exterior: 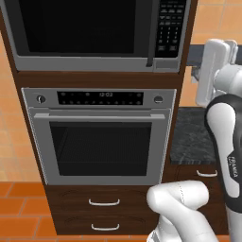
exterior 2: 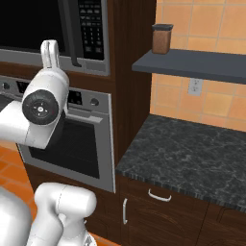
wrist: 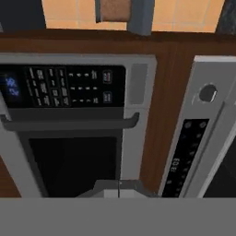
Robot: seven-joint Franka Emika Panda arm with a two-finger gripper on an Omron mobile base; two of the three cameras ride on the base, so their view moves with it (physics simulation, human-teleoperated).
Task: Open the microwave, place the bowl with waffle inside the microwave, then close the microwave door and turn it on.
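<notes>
Facing the wide black-and-silver built-in microwave (exterior: pixel 97 33) at upper left of the left base view, its grey-framed dark-windowed door (exterior: pixel 82 28) shut, long dark handle bar (wrist: pixel 69 123) across the hand view's middle. Tool pressed together, pinching nothing. Risk, as a judgement: shut tips slipping off the handle, or hitting the black keypad (exterior: pixel 169 26) or silver oven (exterior: pixel 99 137) below. Counted: one microwave, one oven, one brown jar (exterior 2: pixel 162 38) on its shelf (exterior 2: pixel 192 65), one dark stone countertop (exterior 2: pixel 192 153), four drawer handles

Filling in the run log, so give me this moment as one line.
microwave door: closed | handle bar: untouched | tool: shut, holding nothing, facing microwave | oven: closed
</notes>
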